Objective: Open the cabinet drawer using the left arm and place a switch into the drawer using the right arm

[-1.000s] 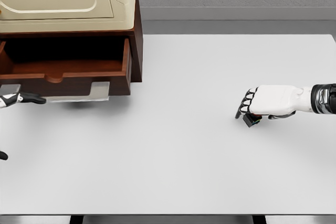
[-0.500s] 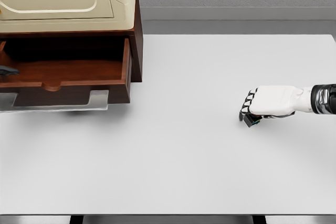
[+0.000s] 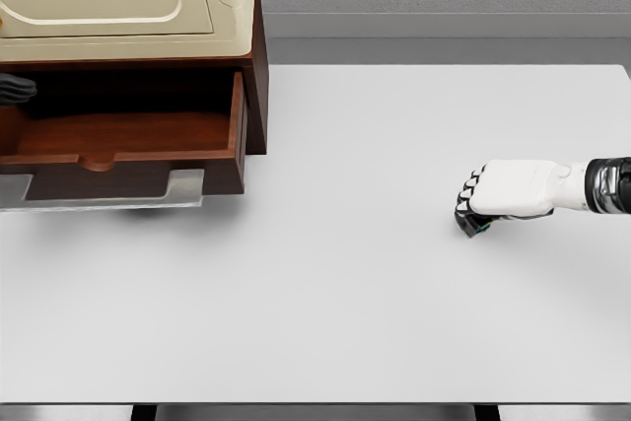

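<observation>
The brown wooden cabinet (image 3: 254,66) stands at the table's back left, with a cream top. Its drawer (image 3: 128,140) is pulled out towards me and shows a bare wooden floor, with a grey handle (image 3: 99,192) along its front. Only a dark tip of my left hand (image 3: 14,89) shows at the picture's left edge, level with the top of the drawer opening. The switch (image 3: 476,227) is a small dark block with a green spot, lying on the table at the right. My right hand (image 3: 466,212) covers it from the right, fingers curled down around it.
The white table (image 3: 325,283) stretches between the drawer and the right hand. A grey wall and ledge run along the back. The table's front edge is near the bottom of the picture.
The drawer slid a little further out, then stayed. My left hand left the handle and rose to the left edge by the opening. My right hand's fingers curled tighter over the switch.
</observation>
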